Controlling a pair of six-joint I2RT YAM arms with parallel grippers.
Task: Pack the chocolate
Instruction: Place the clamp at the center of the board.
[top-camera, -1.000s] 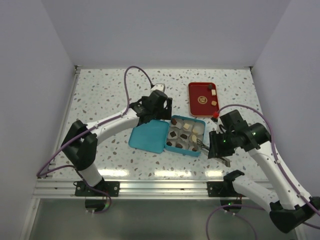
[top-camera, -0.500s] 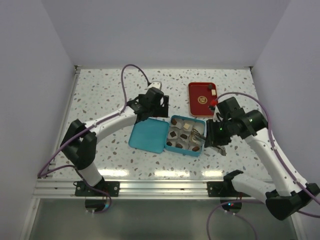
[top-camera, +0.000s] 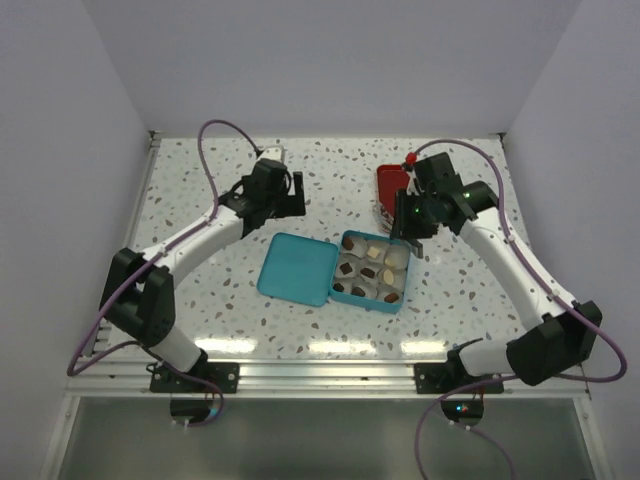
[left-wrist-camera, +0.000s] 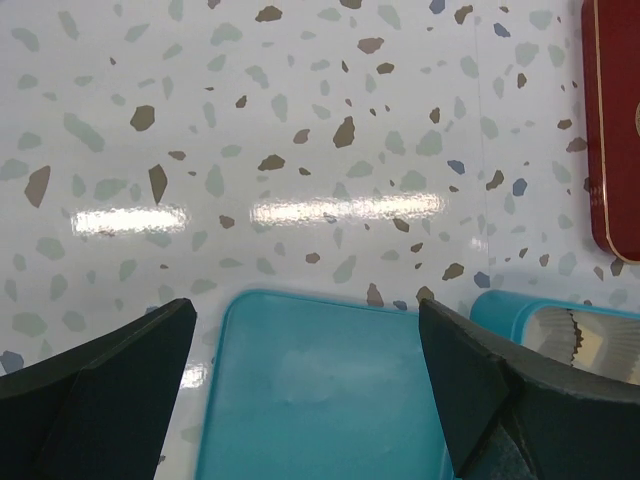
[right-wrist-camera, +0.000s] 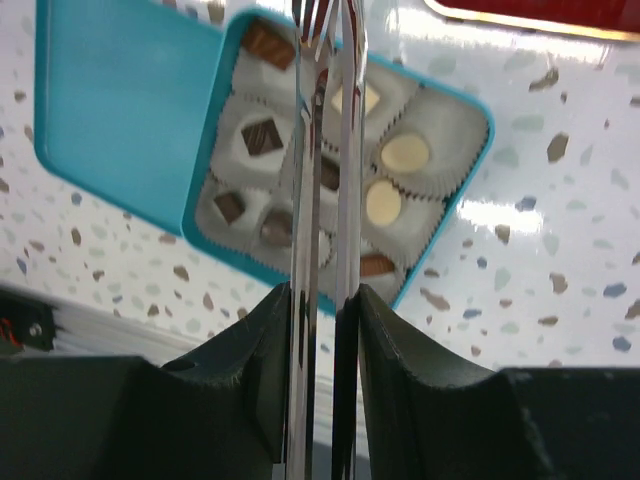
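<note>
Left arm (top-camera: 200, 238): extended forward.
Left gripper (left-wrist-camera: 305, 310): jaws wide apart, empty.
Right gripper (right-wrist-camera: 322, 295): jaws narrow, pinching metal tongs (right-wrist-camera: 300, 180).

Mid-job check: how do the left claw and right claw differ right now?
The left claw has its jaws wide open and empty; the right claw is closed on metal tongs. The left claw faces the teal lid; the right claw faces the open teal box of chocolate. Both have dark fingers and are raised off the table.
</note>
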